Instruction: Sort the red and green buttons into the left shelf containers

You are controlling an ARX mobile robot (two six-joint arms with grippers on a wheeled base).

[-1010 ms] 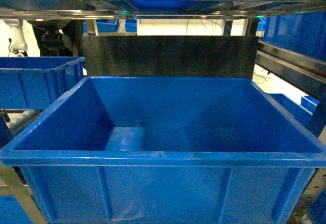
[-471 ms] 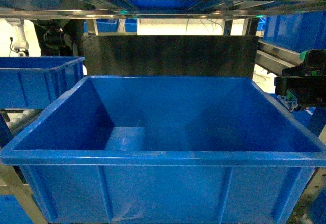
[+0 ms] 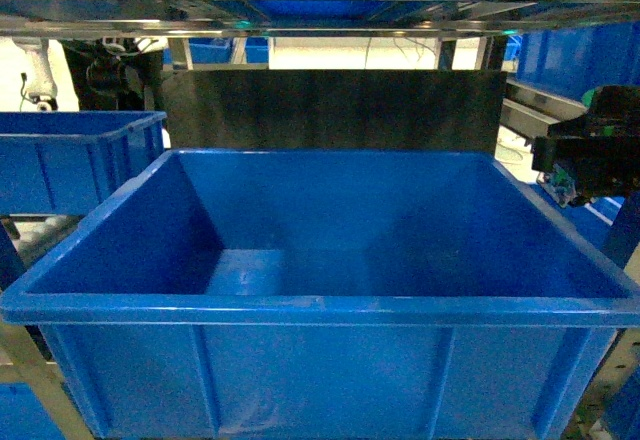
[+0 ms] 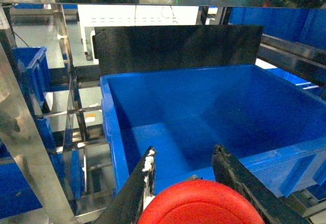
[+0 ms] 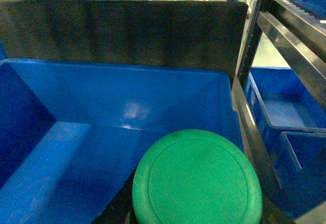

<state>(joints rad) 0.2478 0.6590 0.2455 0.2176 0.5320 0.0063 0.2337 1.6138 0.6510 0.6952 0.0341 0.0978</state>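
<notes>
you see the big blue bin (image 3: 320, 305) in the middle. your right gripper (image 3: 590, 155) hangs just beside its right rim, jaws closed on the green button (image 5: 197, 179), above the bin's right wall. your left gripper (image 4: 186, 186) is before the bin's near left corner, jaws closed around the red button (image 4: 201, 203).

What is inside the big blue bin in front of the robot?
The big blue bin shows only bare blue floor and walls. Its near wall hides the closest strip of floor in the head and left wrist views.
</notes>
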